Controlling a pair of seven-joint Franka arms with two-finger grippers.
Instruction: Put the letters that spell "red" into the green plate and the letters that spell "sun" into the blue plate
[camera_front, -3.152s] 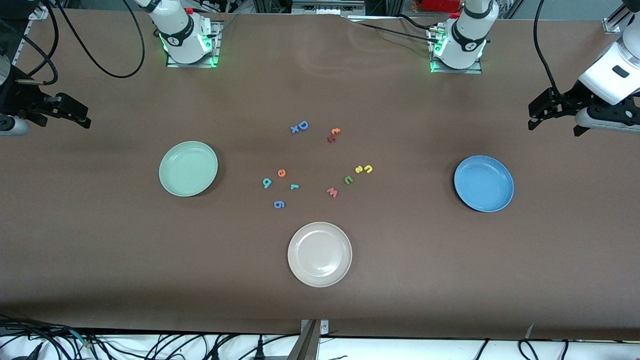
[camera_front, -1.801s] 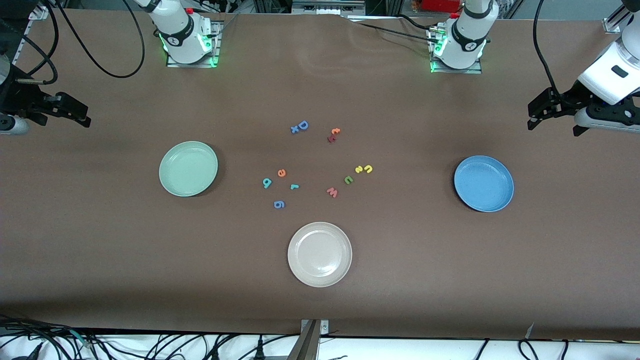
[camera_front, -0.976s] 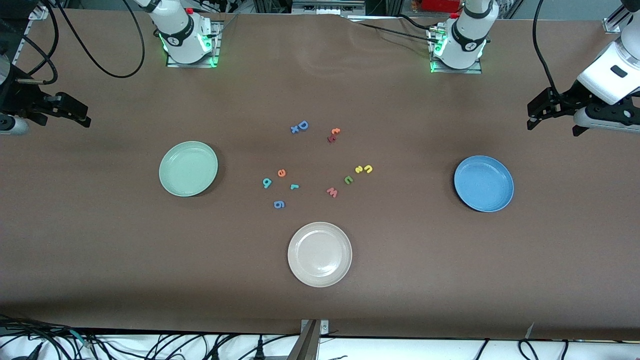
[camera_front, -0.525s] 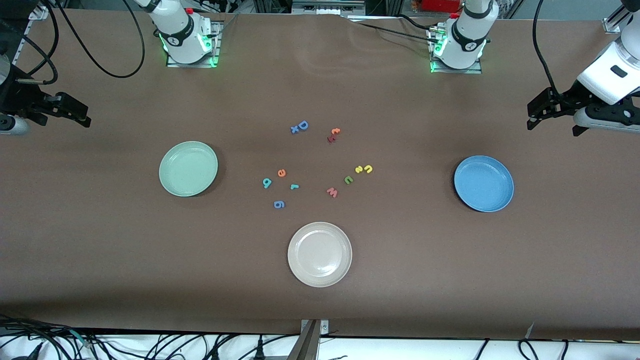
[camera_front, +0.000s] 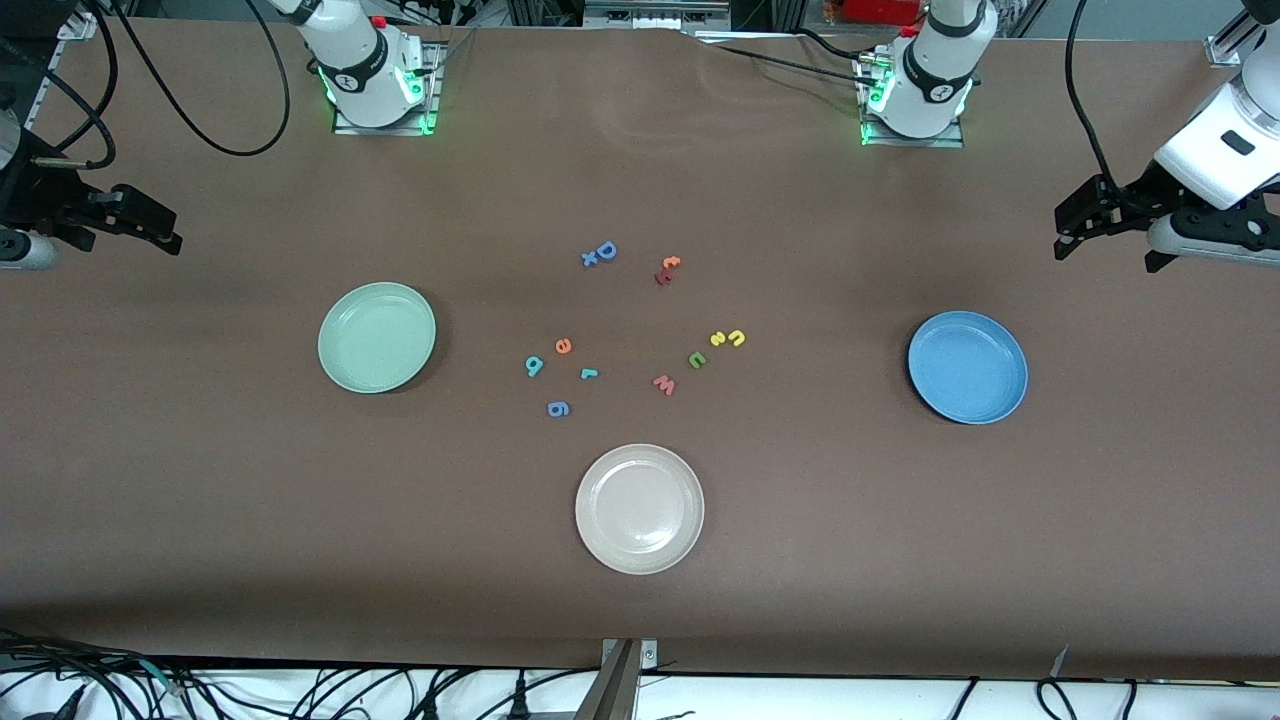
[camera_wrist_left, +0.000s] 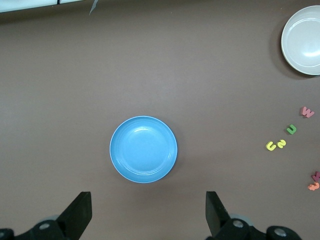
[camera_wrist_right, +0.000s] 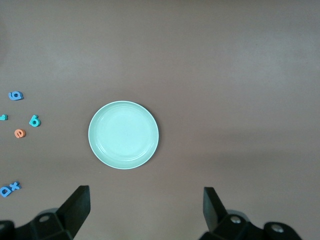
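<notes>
The green plate (camera_front: 377, 337) lies toward the right arm's end, the blue plate (camera_front: 967, 367) toward the left arm's end; both hold nothing. Between them lie an orange "e" (camera_front: 563, 346), teal "d" (camera_front: 534, 366) and teal "r" (camera_front: 589, 374), then a yellow "s" (camera_front: 719, 339), a yellow "u" shape (camera_front: 736, 337) and a green "u" shape (camera_front: 697, 359). My right gripper (camera_wrist_right: 145, 197) hangs open high beside the green plate (camera_wrist_right: 123, 135). My left gripper (camera_wrist_left: 147, 200) hangs open high beside the blue plate (camera_wrist_left: 143, 149). Neither gripper holds anything.
A cream-white plate (camera_front: 639, 508) sits nearest the front camera. Other letters lie among the task's own: blue "g" (camera_front: 558, 408), blue "D" (camera_front: 605, 250) with a small "x", orange "t" (camera_front: 671, 262), pink "w" (camera_front: 664, 384). Brown table all around.
Both arms have only drifted very slightly at the table's ends. Letters and plates lie where they were.
</notes>
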